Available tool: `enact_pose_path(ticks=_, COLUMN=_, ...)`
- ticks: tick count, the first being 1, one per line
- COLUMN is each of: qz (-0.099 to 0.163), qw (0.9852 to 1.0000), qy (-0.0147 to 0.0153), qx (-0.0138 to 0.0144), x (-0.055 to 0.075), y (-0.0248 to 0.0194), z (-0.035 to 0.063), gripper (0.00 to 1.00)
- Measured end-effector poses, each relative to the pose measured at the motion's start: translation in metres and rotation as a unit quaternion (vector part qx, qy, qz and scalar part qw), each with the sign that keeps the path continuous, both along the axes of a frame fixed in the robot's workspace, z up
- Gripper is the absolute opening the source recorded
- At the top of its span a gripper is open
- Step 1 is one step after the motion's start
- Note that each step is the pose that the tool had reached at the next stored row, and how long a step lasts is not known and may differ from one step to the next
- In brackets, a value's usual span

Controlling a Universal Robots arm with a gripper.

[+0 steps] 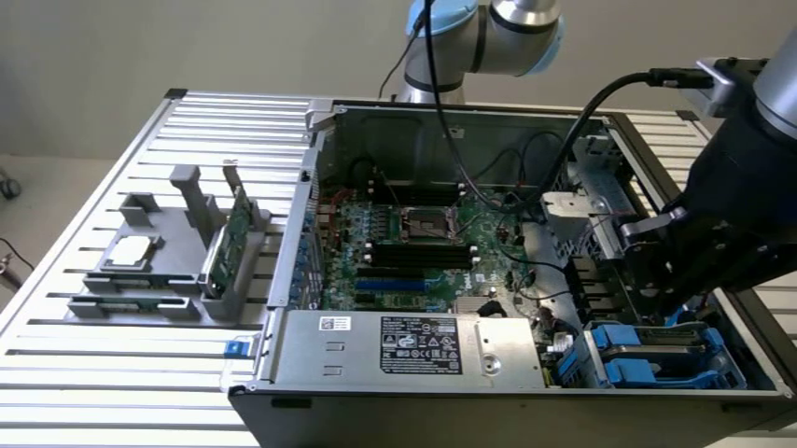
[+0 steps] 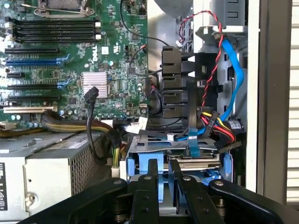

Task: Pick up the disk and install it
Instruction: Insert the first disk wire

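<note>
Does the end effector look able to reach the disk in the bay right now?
Likely yes: the end effector hangs right at the disk, nothing between them; the blue cable and wire bundle lie on its far side.

Black fingers (image 2: pixel 142 198) open over blue frame of the disk (image 2: pixel 201 163), green motherboard (image 2: pixel 70 70) beyond.

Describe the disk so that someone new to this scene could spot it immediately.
Find the open computer case. In its near corner at the exterior view's right, past the grey power supply, sits the disk. Unlike its neighbours, it is edged by a bright blue plastic frame.
</note>
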State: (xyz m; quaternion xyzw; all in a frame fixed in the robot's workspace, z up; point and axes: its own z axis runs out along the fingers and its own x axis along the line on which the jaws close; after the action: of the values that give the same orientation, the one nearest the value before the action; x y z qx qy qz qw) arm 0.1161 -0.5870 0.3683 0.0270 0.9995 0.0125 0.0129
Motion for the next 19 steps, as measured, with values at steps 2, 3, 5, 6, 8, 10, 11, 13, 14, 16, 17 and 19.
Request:
enact_pose_path(ticks=2, qz=-0.012, qw=0.9999, qy=0.0, qx=0.0, x=0.0, y=0.0, z=0.0, gripper=0.24)
enact_pose_path(ticks=3, qz=-0.017, qw=0.9999, qy=0.0, qx=-0.0001, x=0.0, y=0.0001, z=0.0003, gripper=0.24)
enact_pose_path(ticks=5, qz=-0.025, qw=0.9997, qy=0.0, qx=-0.0003, x=0.0, y=0.0005, z=0.0019, gripper=0.24)
enact_pose_path(ticks=6, qz=-0.028, qw=0.9996, qy=0.0, qx=-0.0003, x=0.0, y=0.0007, z=0.0035, gripper=0.24)
enact_pose_path(ticks=8, qz=-0.033, qw=0.9995, qy=0.0, qx=-0.0012, x=0.001, y=0.0013, z=0.008, gripper=0.24)
enact_pose_path(ticks=10, qz=-0.037, qw=0.9993, qy=-0.0001, qx=-0.0029, x=0.001, y=0.0022, z=0.0142, gripper=0.24)
enact_pose_path(ticks=11, qz=-0.039, qw=0.9992, qy=-0.0001, qx=-0.0042, x=0.002, y=0.0027, z=0.0179, gripper=0.24)
enact_pose_path(ticks=13, qz=-0.042, qw=0.9991, qy=-0.0002, qx=-0.0076, x=0.003, y=0.0039, z=0.0256, gripper=0.24)
enact_pose_path(ticks=14, qz=-0.044, qw=0.999, qy=-0.0003, qx=-0.0099, x=0.004, y=0.0047, z=0.0294, gripper=0.24)
enact_pose_path(ticks=16, qz=-0.046, qw=0.9989, qy=-0.0006, qx=-0.015, x=0.007, y=0.0063, z=0.0353, gripper=0.24)
enact_pose_path(ticks=17, qz=-0.046, qw=0.9988, qy=-0.0009, qx=-0.0179, x=0.008, y=0.0072, z=0.0372, gripper=0.24)
enact_pose_path(ticks=19, qz=-0.047, qw=0.9986, qy=-0.0018, qx=-0.0254, x=0.012, y=0.009, z=0.0401, gripper=0.24)
